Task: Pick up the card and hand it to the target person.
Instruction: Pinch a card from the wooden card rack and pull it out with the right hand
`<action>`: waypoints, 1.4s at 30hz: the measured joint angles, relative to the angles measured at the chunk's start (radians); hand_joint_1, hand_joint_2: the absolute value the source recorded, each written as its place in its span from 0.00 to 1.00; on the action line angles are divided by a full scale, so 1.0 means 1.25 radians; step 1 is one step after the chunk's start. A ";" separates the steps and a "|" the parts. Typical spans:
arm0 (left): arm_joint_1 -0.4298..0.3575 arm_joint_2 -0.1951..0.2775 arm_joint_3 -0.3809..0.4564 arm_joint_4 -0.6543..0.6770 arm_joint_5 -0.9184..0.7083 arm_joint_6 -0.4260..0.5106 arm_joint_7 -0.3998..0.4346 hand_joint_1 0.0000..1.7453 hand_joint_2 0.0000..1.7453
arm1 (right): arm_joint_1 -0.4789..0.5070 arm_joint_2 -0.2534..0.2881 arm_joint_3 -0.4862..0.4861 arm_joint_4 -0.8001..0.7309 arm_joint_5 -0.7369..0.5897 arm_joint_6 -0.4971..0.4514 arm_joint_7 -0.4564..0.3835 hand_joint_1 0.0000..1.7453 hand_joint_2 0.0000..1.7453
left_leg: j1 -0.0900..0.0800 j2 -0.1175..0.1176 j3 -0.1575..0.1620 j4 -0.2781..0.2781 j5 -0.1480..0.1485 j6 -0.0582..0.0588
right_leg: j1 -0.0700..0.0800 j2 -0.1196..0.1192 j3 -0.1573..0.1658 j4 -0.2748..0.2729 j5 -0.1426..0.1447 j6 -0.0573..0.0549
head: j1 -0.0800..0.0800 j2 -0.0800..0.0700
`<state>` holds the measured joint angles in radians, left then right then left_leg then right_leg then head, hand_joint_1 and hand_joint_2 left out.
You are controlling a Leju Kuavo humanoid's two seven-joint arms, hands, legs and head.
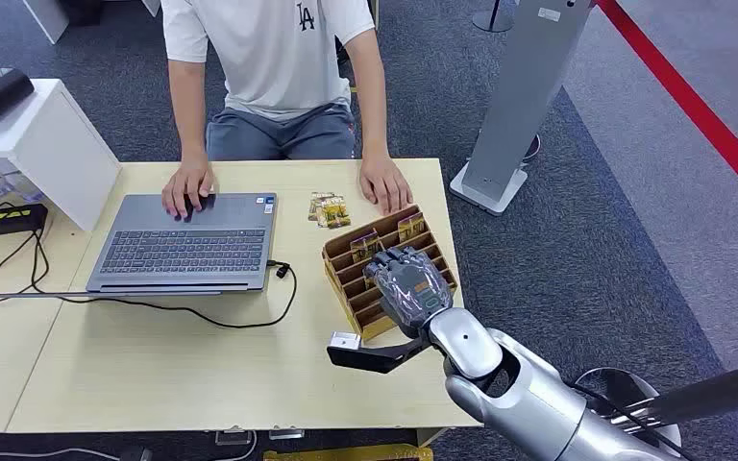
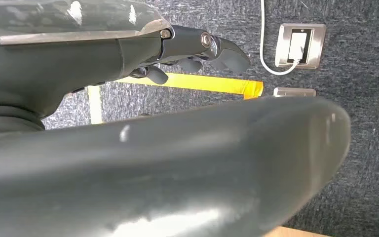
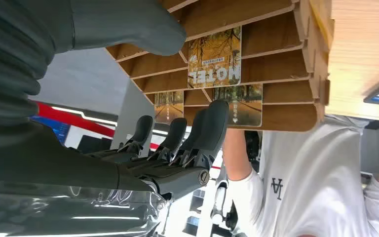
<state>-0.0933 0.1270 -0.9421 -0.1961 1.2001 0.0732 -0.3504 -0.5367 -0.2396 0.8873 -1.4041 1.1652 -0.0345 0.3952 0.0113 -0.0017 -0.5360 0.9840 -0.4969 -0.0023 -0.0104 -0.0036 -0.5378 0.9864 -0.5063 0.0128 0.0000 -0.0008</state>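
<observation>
A wooden slotted card rack [image 1: 370, 307] stands on the table's right side, with picture cards upright in its far slots [image 1: 363, 240]. My right hand [image 1: 405, 283] hovers over the rack, fingers spread and thumb pointing forward, holding nothing. In the right wrist view its dark fingertips [image 3: 212, 123] reach close to a card printed "HOTEL" [image 3: 214, 57] and a second card [image 3: 244, 103] in the rack [image 3: 281, 49]. A few loose cards [image 1: 330, 209] lie beyond the rack, by the person's hand [image 1: 384, 182]. My left hand [image 2: 197, 49] hangs above the carpet with nothing in it.
A person in a white T-shirt [image 1: 269, 48] sits across the table, one hand on an open grey laptop [image 1: 187, 240]. A black cable [image 1: 202, 312] loops from it. A white cabinet [image 1: 48, 144] stands left, a grey stand [image 1: 519, 96] right.
</observation>
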 joint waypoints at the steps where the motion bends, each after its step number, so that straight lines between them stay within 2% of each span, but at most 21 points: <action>1: 0.000 0.000 -0.001 0.000 0.000 0.000 0.000 0.00 0.00 | -0.002 0.001 0.001 0.005 -0.002 -0.002 0.000 0.47 1.00 | 0.000 0.000 0.000 0.000 0.000 0.000 | 0.000 0.000 0.000 0.000 0.000 0.000 | 0.000 0.000; 5: 0.000 0.000 -0.003 0.000 0.000 0.000 0.000 0.00 0.00 | -0.022 0.009 0.010 0.052 -0.022 -0.023 0.000 0.51 1.00 | 0.000 0.000 0.000 0.000 0.000 0.000 | 0.000 0.000 0.000 0.000 0.000 0.000 | 0.000 0.000; 9: -0.001 0.000 -0.004 0.000 0.000 0.000 0.000 0.00 0.00 | -0.047 0.018 0.019 0.103 -0.045 -0.050 0.000 0.40 1.00 | 0.000 0.000 0.000 0.000 0.000 0.000 | 0.000 0.000 0.000 0.000 0.000 0.000 | 0.000 0.000; 13: -0.001 0.000 -0.006 0.000 0.000 0.001 0.000 0.00 0.00 | -0.064 0.025 0.028 0.142 -0.053 -0.060 0.000 0.43 1.00 | 0.000 0.000 0.000 0.000 0.000 0.000 | 0.000 0.000 0.000 0.000 0.000 0.000 | 0.000 0.000; 19: 0.000 0.000 -0.007 0.000 0.002 0.003 0.000 0.00 0.00 | -0.087 0.037 0.042 0.181 -0.070 -0.076 -0.001 0.58 1.00 | 0.000 0.000 0.000 0.000 0.000 0.000 | 0.000 0.000 0.000 0.000 0.000 0.000 | 0.000 0.000; 23: 0.000 0.000 -0.007 0.000 0.003 0.004 0.000 0.00 0.00 | -0.098 0.043 0.048 0.198 -0.076 -0.083 -0.001 0.75 1.00 | 0.000 0.000 0.000 0.000 0.000 0.000 | 0.000 0.000 0.000 0.000 0.000 0.000 | 0.000 0.000; 29: 0.000 0.000 -0.007 0.000 0.003 0.004 0.000 0.00 0.00 | -0.106 0.051 0.053 0.216 -0.078 -0.091 -0.002 0.78 1.00 | 0.000 0.000 0.000 0.000 0.000 0.000 | 0.000 0.000 0.000 0.000 0.000 0.000 | 0.000 0.000; 38: 0.000 0.000 -0.007 0.000 0.009 0.004 0.000 0.00 0.00 | -0.108 0.056 0.060 0.230 -0.085 -0.100 -0.008 0.77 1.00 | 0.000 0.000 0.001 0.000 0.000 0.000 | 0.000 0.000 0.000 0.000 0.000 0.000 | 0.000 0.000; 42: 0.000 0.000 -0.007 0.000 0.010 0.006 0.000 0.00 0.00 | -0.108 0.057 0.062 0.234 -0.089 -0.101 -0.010 0.59 1.00 | 0.000 0.000 0.001 0.000 0.000 0.000 | 0.000 0.000 0.000 0.000 0.000 0.000 | 0.000 0.000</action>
<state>-0.0935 0.1270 -0.9514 -0.1961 1.2124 0.0805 -0.3506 -0.6718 -0.1684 0.9642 -1.1121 1.0538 -0.1606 0.3825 0.0113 -0.0016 -0.5345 0.9840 -0.4968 -0.0024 -0.0104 -0.0034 -0.5372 0.9866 -0.5063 0.0127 -0.0002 -0.0008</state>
